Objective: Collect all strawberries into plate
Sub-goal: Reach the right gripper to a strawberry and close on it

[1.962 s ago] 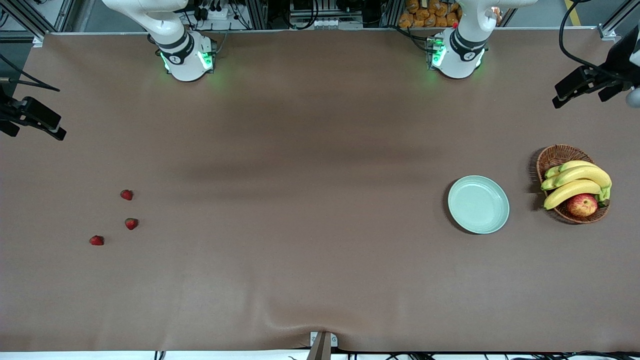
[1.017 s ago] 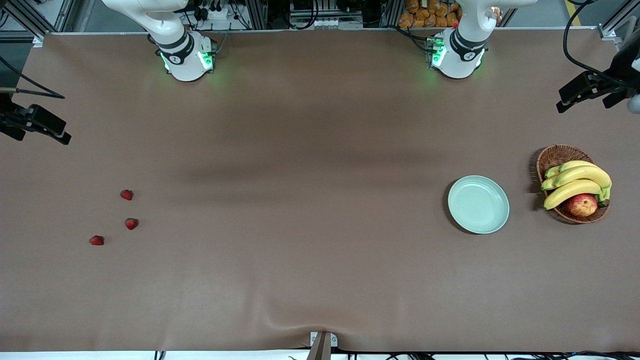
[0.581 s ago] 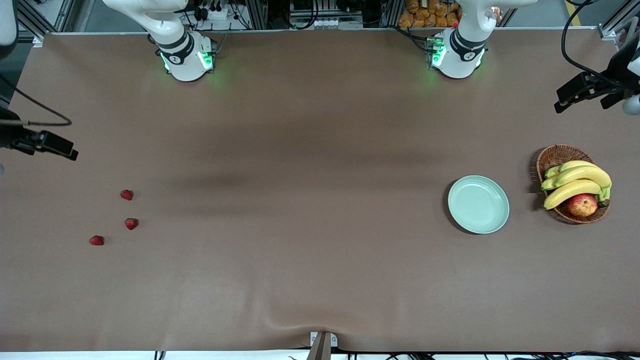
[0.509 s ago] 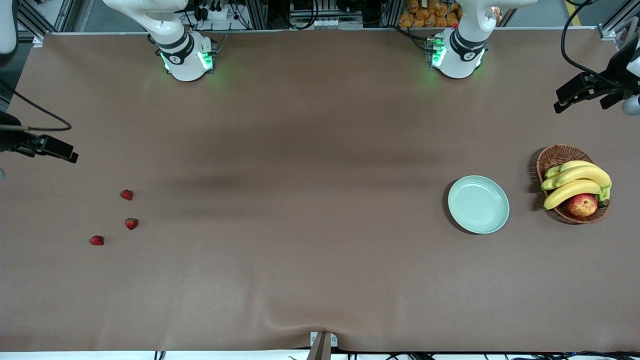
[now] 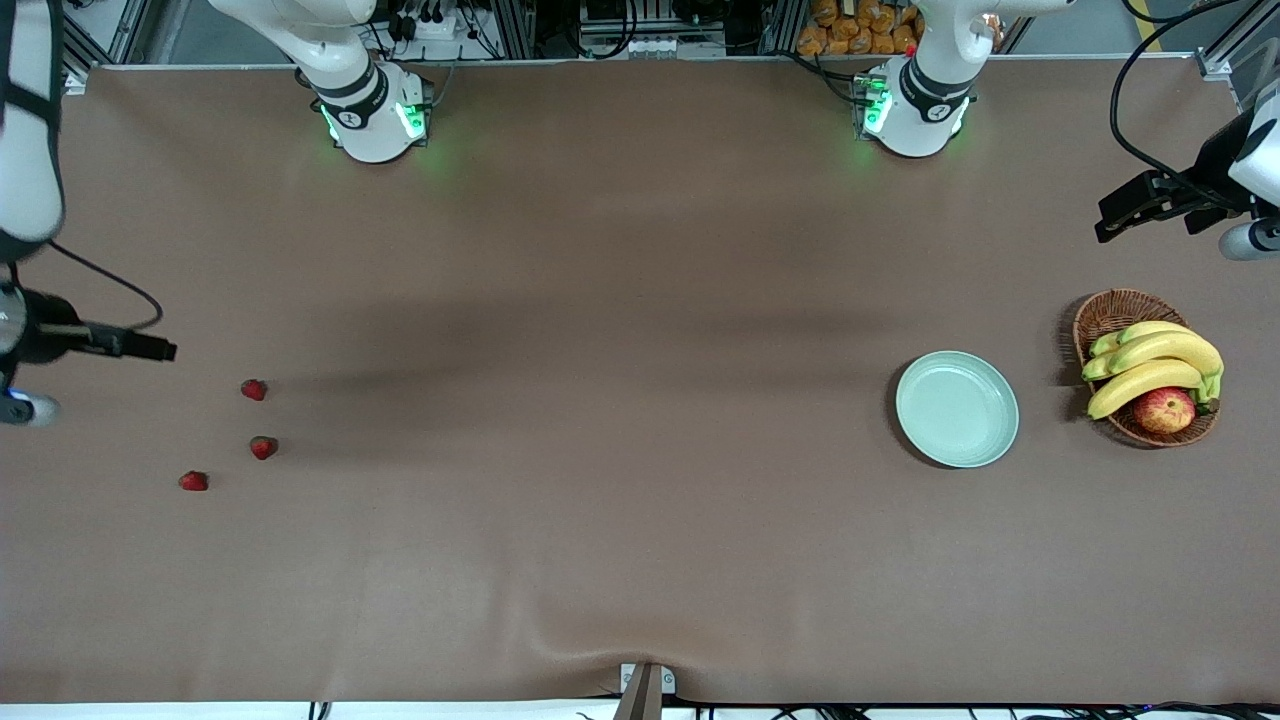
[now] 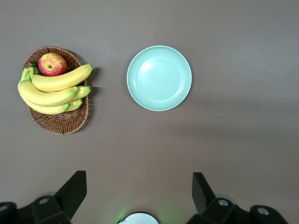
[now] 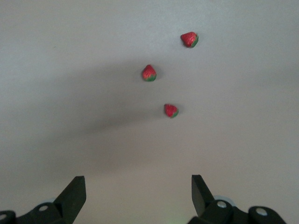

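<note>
The right pincer (image 7: 135, 193) is hanging wide open and empty over the bare brown counter (image 5: 600, 400) at the right arm's end, still high and off to one side of the strawberries (image 7: 149, 73). All three berries are lying loose on the counter near one another there: one (image 5: 254, 389) sitting farthest from the front camera, one (image 5: 263, 447) a little nearer, and the last (image 5: 193, 481) nearest and closest to the counter's edge at that end. Over at the left arm's end, the left pincer (image 6: 139, 189) is hovering high with its jaws spread wide, gripping nothing. Below it the pale green plate (image 5: 957, 408) is lying bare, well apart from the berries, and just beside it a wicker basket (image 5: 1110, 312) is holding bananas (image 5: 1155, 365) and an apple (image 5: 1164, 409).
</note>
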Robot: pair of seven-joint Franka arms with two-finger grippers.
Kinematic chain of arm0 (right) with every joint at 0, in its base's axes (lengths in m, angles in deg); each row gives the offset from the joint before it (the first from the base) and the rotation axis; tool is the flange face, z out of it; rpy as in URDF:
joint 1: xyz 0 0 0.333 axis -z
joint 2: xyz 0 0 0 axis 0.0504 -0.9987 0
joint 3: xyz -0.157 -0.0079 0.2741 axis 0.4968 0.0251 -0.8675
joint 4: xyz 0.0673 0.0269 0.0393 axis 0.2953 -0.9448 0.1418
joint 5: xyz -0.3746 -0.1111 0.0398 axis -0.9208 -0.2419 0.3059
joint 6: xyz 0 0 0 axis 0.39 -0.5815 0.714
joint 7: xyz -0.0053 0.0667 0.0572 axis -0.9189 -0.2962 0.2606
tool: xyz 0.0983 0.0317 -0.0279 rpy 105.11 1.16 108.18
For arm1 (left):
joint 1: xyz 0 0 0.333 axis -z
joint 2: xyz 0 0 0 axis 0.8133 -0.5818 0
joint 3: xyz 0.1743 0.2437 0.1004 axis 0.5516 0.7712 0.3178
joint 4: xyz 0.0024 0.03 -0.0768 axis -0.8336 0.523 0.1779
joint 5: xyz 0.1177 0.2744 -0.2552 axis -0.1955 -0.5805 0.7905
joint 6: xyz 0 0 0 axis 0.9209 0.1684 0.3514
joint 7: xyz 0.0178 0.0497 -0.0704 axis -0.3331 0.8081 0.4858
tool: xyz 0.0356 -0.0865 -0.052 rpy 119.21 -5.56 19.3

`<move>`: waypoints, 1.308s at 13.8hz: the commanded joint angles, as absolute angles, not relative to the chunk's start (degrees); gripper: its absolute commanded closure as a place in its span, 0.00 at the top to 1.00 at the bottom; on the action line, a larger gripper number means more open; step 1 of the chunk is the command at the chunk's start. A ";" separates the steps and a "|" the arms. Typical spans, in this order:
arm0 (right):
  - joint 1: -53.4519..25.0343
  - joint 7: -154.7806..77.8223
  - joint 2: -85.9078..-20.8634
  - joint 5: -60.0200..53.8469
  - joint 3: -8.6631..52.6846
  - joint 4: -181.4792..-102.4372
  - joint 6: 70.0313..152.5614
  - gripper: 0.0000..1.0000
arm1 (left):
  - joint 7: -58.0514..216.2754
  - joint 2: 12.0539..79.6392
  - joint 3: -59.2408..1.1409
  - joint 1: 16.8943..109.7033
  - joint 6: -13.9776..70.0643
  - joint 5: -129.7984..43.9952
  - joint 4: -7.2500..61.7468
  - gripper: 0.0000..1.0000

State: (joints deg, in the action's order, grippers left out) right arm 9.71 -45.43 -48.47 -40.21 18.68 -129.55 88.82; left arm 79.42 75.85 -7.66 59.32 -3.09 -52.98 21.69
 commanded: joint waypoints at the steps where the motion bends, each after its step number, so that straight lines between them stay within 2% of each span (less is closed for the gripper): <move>1: 12.02 -44.30 -53.37 -40.28 17.97 -128.63 93.13 1.00 | 79.95 76.30 -7.65 59.70 -2.99 -54.27 22.46 1.00; 7: 12.82 -43.60 -64.44 -40.02 17.79 -128.63 106.67 1.00 | 79.78 76.39 -7.56 59.35 -2.81 -54.53 23.25 1.00; 13: 12.38 -43.42 -70.61 -35.64 17.62 -128.72 110.37 0.99 | 79.87 76.04 -7.56 59.26 -1.76 -54.53 23.42 1.00; 16: 12.21 -43.07 -72.02 -35.63 17.62 -128.80 111.69 0.79 | 79.87 74.72 -7.56 59.26 0.08 -54.44 23.34 1.00; 18: 12.47 -41.33 -73.16 -35.71 17.62 -128.98 113.35 0.77 | 79.87 74.19 -7.56 59.43 0.88 -54.44 23.25 1.00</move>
